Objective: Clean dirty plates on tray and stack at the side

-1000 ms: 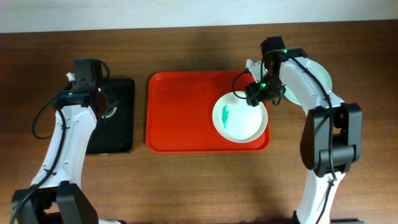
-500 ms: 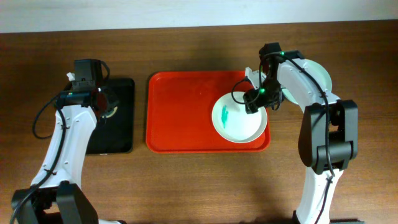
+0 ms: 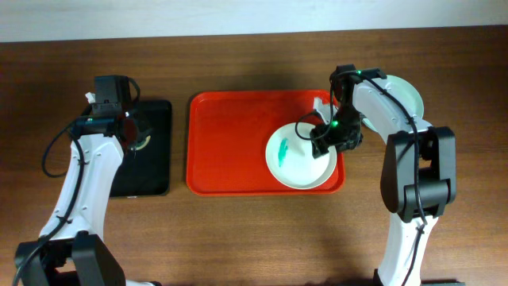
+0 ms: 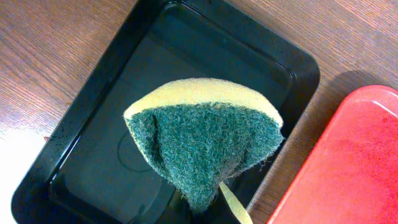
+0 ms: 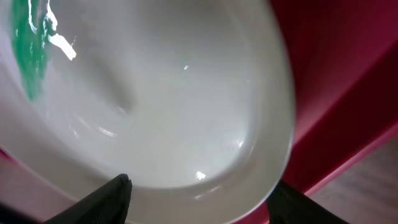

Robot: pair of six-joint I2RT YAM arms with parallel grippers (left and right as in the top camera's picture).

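Note:
A pale plate (image 3: 295, 159) with a teal smear (image 3: 283, 148) lies in the right part of the red tray (image 3: 230, 143). My right gripper (image 3: 327, 139) hangs over that plate's right rim. In the right wrist view its black fingers (image 5: 102, 200) stand wide apart, open, with the glossy plate (image 5: 174, 106) and its rim filling the space between them. Over the black tray (image 3: 155, 171) my left gripper (image 3: 129, 133) is shut on a folded green and yellow sponge (image 4: 202, 140). Another pale plate (image 3: 406, 94) sits on the table right of the tray, partly hidden by the right arm.
The small black tray (image 4: 93, 124) lies left of the red tray with a narrow strip of wooden table (image 4: 298, 106) between them. The red tray's left half (image 3: 222, 135) holds nothing. Wood table lies in front of both trays.
The right gripper has moved toward the front along the plate's right rim. The smeared plate has shifted slightly left and toward the tray's front edge. The left arm has not moved.

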